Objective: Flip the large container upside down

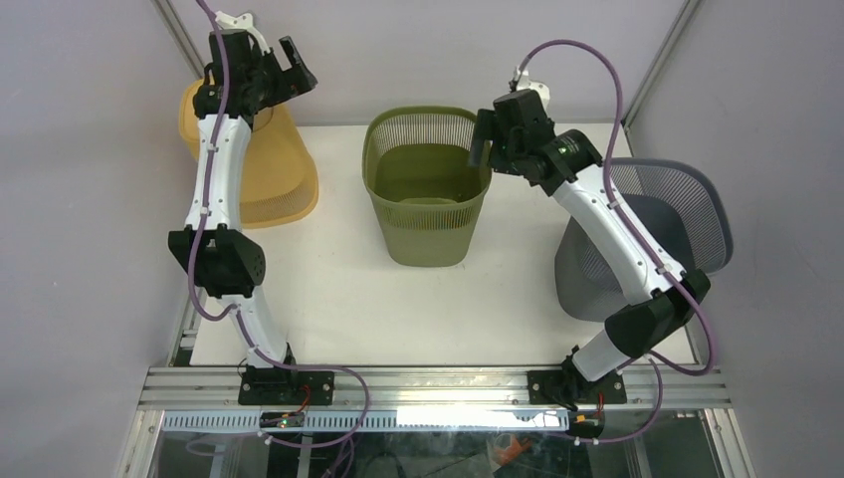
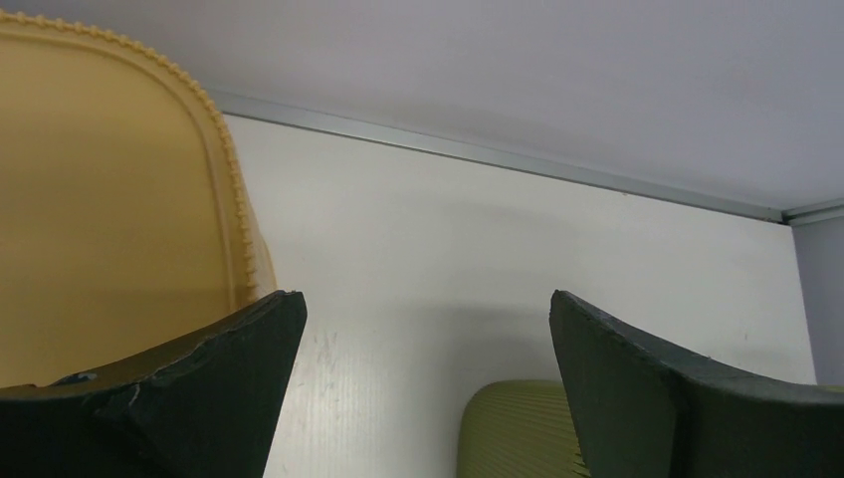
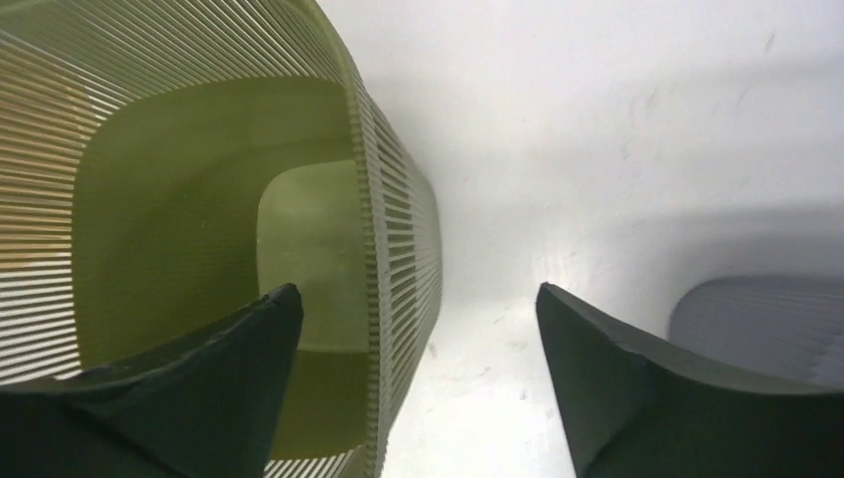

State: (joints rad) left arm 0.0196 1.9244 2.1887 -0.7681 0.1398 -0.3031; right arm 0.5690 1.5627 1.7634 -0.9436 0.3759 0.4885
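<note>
Bright even overhead light, soft shadows, blurred near jaws, mild table (image 3: pixel 597 149) glare

Left arm (image 1: pixel 214 189) stretched up and away from its base, left gripper (image 1: pixel 299 68) held high, fingers spread wide, right arm (image 1: pixel 617 229) bent inward (elbow low), right gripper (image 1: pixel 485 139) pointing slantwise down, fingers apart.

Open table (image 1: pixel 348 309) lay in front of the green basket (image 1: pixel 428 229), yellow basket (image 1: pixel 274 174) stood left of it, grey basket (image 1: pixel 687 214) right
</note>
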